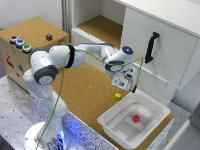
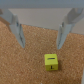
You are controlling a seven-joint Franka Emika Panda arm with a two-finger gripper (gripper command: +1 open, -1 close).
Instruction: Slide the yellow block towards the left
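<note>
I see my gripper [image 2: 40, 31] with fingers [image 2: 15, 27] spread wide, holding nothing, poised above the tiny yellow-green cube [image 2: 50, 61] on cork.

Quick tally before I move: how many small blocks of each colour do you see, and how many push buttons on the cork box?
Yellow block: 1, on the cork surface below the gripper
Red block: 1, in the white tray
Dark block: 1, on top of the cork box
Push buttons on the cork box: 3
Total: 6
</note>
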